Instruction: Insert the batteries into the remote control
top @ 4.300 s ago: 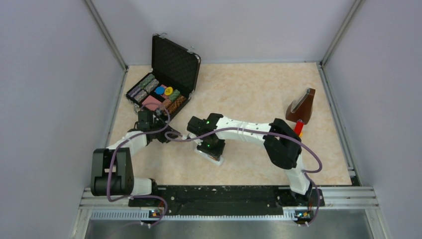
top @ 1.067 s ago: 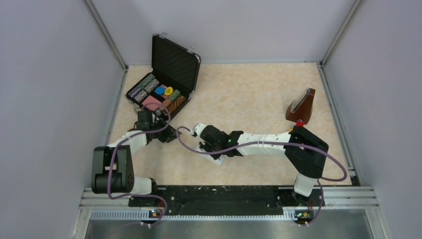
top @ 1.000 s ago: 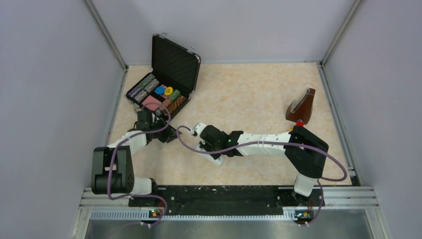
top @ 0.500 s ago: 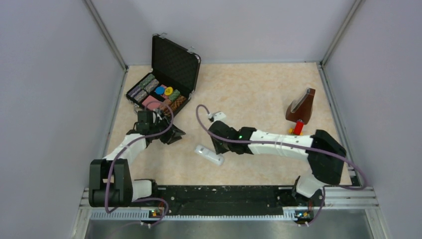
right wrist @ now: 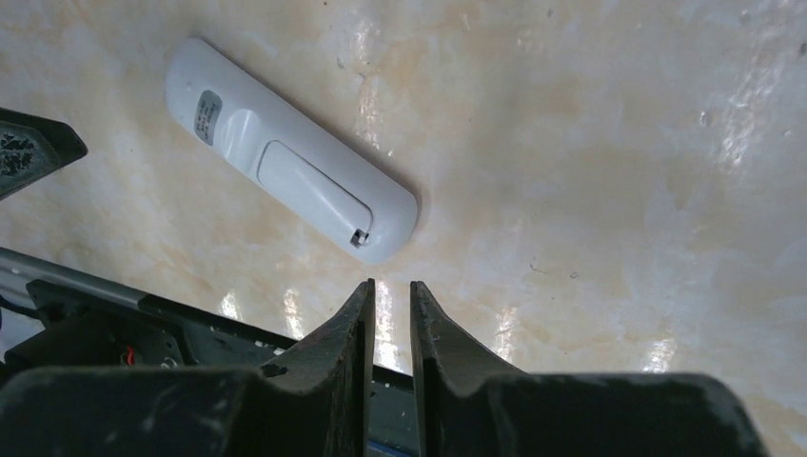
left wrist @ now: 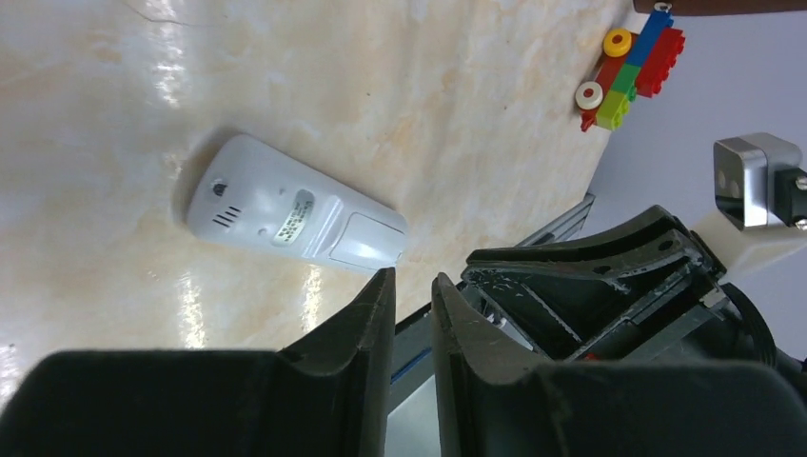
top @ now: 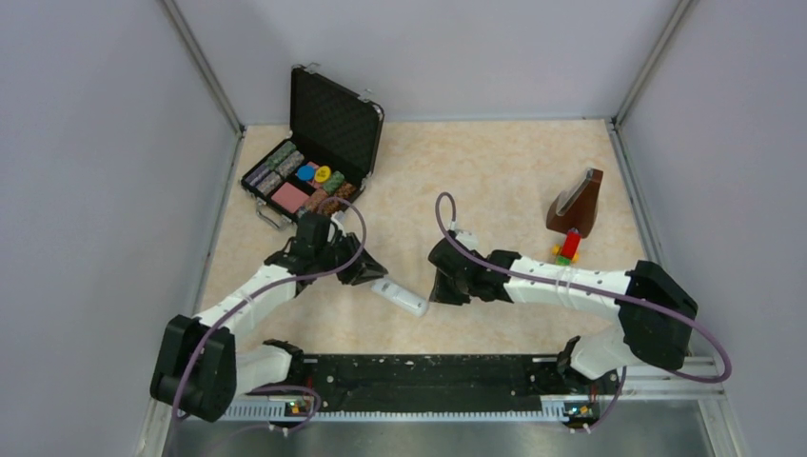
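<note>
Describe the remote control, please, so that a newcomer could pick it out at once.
On the beige marbled table, look near the front edge, between the left arm and the right arm. The remote control lies flat there, back side up. It is the only slim white-grey bar with rounded ends, unlike the black chip case and the coloured block train.

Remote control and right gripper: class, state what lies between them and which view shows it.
Only bare table separates the remote control from the right gripper, seen in the right wrist view.

My three views
One looks down from behind me; both wrist cameras face the desk closely, sharing the remote control.
</note>
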Controlling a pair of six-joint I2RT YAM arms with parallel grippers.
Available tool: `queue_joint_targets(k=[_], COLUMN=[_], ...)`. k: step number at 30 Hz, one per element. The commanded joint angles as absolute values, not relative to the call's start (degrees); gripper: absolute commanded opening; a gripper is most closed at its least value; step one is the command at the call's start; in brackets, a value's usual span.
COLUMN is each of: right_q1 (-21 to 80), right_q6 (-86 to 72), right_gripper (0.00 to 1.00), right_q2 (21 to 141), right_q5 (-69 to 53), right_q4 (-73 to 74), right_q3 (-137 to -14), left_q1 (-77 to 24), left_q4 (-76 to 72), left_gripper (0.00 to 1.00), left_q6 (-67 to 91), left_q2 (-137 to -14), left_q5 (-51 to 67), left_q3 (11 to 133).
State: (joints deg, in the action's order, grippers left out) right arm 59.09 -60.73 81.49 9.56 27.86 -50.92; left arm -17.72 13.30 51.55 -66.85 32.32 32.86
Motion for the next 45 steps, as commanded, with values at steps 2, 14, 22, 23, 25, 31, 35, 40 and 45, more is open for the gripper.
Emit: queue_joint_targets(k=[2, 14, 22, 23, 25, 31, 35, 40, 45], right_q1=[59.29, 59.42, 59.43, 59.47, 59.48, 59.45, 59.5, 59.42, 59.42], right_q6=[-65.7, -66.28, -66.62, -66.63, -66.56, -66.63, -66.93, -67.12, -67.62], right_gripper=[0.18, 0.08, 0.07, 0.08, 0.08, 0.13, 0.15, 0.15, 0.15], right_q2=[81.21, 86.51, 87.32, 87.36, 87.47, 87.82, 87.65, 88.57, 88.75], right_q5=[4.3, 1.67, 3.03, 3.26, 3.55, 3.44, 3.87, 3.78, 4.16], right_q4=[20.62, 14.59, 15.14, 15.22, 15.54, 16.15, 16.43, 16.06, 14.28], right_q3=[-49.06, -48.79, -48.78, -48.83, -48.94, -48.43, -48.15, -48.29, -47.47], left_q1=[-22.62, -28.86, -30.71, -30.9, -31.04, -31.73, -32.29, -32.75, -32.91], left_q4=[6.23, 1.14, 0.51, 0.47, 0.51, 0.79, 0.86, 1.04, 1.36], left_gripper=[0.24, 0.09, 0.09, 0.09, 0.09, 0.09, 0.09, 0.09, 0.09], left_q6=[57.12, 58.76, 58.59, 58.47, 58.28, 57.83, 57.83, 57.62, 57.31], left_q2=[-68.49, -74.09, -76.76, -76.89, -77.14, -78.01, -78.88, -79.25, -79.7], left_q5=[31.96, 29.11, 28.22, 28.15, 27.9, 27.09, 26.85, 26.49, 26.38], left_q3=[32.03, 31.72, 31.96, 31.98, 32.07, 32.65, 32.87, 33.24, 33.34])
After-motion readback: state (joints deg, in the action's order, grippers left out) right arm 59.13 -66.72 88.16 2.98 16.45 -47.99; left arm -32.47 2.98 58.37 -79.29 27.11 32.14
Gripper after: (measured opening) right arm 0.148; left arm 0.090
